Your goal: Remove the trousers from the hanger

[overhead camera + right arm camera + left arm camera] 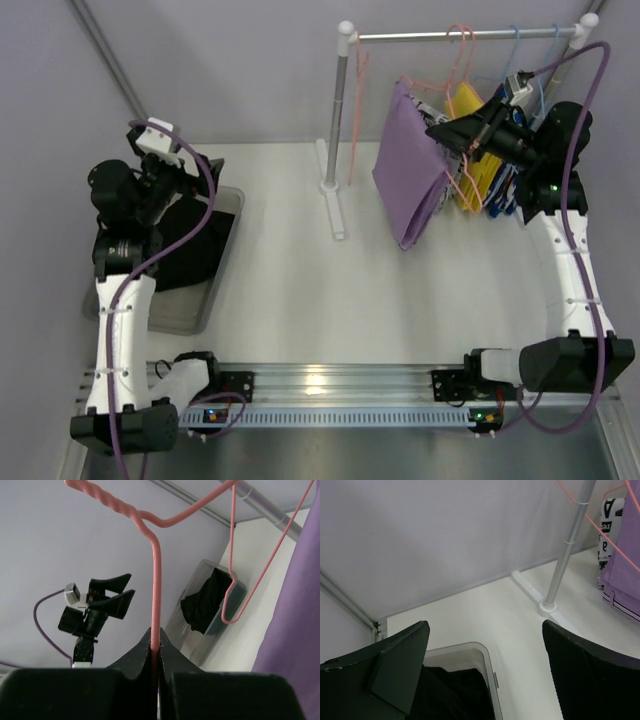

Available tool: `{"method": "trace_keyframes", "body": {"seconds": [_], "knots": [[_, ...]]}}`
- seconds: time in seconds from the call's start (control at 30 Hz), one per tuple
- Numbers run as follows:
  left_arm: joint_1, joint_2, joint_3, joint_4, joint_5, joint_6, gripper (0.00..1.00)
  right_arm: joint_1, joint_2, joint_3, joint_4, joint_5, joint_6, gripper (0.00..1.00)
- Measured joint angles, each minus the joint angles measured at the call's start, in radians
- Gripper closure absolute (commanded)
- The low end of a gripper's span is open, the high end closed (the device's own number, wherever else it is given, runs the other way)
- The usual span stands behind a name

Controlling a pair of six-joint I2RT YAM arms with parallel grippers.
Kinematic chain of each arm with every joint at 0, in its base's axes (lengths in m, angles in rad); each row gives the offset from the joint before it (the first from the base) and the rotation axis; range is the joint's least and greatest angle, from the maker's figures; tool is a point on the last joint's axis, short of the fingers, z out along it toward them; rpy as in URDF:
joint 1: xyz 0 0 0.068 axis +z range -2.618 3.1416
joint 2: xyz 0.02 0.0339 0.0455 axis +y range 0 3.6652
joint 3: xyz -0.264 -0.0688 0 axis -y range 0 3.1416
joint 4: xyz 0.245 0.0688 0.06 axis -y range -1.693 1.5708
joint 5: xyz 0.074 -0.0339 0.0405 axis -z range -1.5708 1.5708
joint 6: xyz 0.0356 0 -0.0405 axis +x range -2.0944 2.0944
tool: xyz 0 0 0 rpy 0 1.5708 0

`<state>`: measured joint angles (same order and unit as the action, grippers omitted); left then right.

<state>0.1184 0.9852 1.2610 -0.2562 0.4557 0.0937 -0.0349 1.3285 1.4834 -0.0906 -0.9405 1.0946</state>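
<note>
Pinching the pink hanger (155, 580) with our shut right gripper (154, 647), left gripper (485, 630) gaping empty, we judge the lilac trousers (410, 170) just beside it light, limp, best grabbed mid-fold.

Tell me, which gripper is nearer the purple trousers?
Right. The right gripper, shut on a pink wire hanger, is beside the lilac cloth trousers; the left gripper is far off, above the plastic bin.

The white table (290, 290) carries a clear bin (195, 310) beneath the left fingers (590, 675), and a rack's foot (337, 215) to their right.
</note>
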Motion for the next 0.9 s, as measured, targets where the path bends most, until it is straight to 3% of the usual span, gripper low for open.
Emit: {"method": "trace_keyframes", "body": {"seconds": [0.1,0.23,0.53,0.67,0.9], "knots": [[-0.110,0.037,0.009,0.027,-0.033,0.061,0.01,0.000,-0.073,-0.045,0.006,0.002,0.023,1.00],[-0.374,0.044,-0.028,0.104,-0.165,0.201,0.01,0.000,-0.143,-0.066,0.008,0.013,0.055,1.00],[-0.974,-0.029,-0.352,0.396,-0.473,0.522,0.01,0.000,-0.270,-0.094,0.000,0.098,0.103,1.00],[-1.197,-0.025,-0.500,0.528,-0.591,0.583,0.01,0.000,-0.313,-0.104,-0.026,0.140,0.122,1.00],[-1.389,0.222,-0.573,0.867,-0.821,0.586,0.01,0.000,-0.358,-0.115,-0.047,0.220,0.153,1.00]]}}
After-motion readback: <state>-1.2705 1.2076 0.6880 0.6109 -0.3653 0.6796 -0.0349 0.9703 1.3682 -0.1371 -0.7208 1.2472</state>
